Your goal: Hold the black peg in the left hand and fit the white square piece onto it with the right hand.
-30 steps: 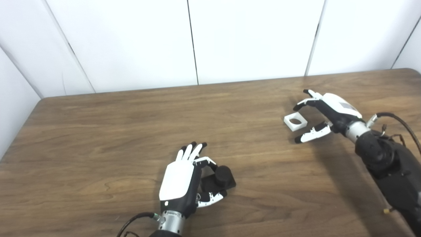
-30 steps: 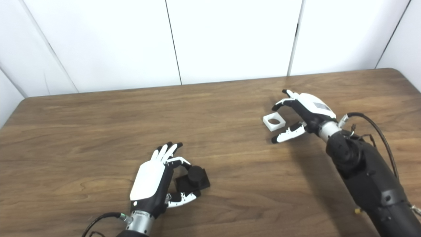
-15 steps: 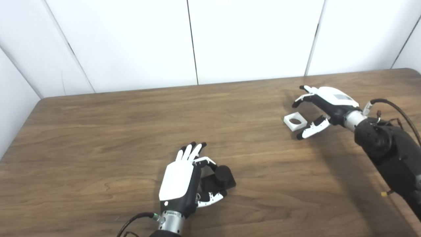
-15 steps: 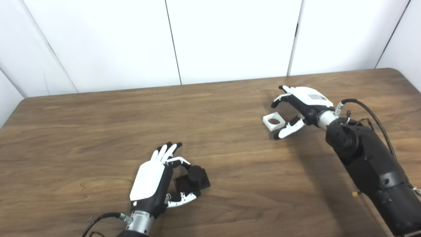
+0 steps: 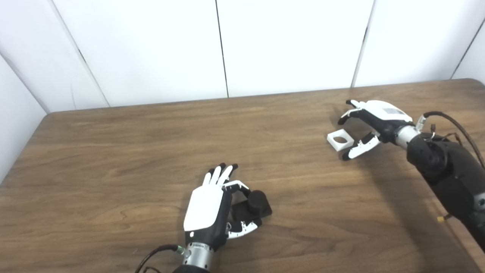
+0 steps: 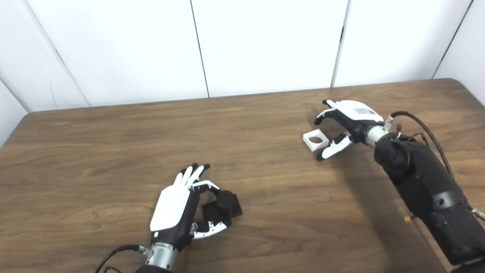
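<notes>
Here, on a brown wood-grain table (image 5: 113,159) backed by white wall panels (image 5: 151,49), the humanoid robot's two white-and-black hands sit well apart, each beside its own part.

At the near edge, the left hand (image 5: 212,206) rests back-up, its long fingers (image 5: 221,172) stretched forward over the wood. A curled finger and the thumb (image 5: 242,228) bracket the black peg (image 5: 254,203), a short round stub standing upright on a flat black square base that lies on the table. The finger reaches the far side of the stub and the thumb lies along the near edge of the base; both look to be touching, but whether they grip firmly cannot be told, and the base is not lifted.

At the far right, the right hand (image 5: 369,123) spreads wide and holds nothing. Its upper fingers (image 5: 346,115) arch just beyond the white square piece (image 5: 340,139), a flat plastic block with a round hole through its middle, lying flat on the wood. The white thumb (image 5: 358,148) points in just beside the piece's near right corner; whether it touches is unclear. The piece sits between fingers and thumb, unclasped.

A black cable (image 5: 451,125) loops over the black right forearm (image 5: 443,167).
</notes>
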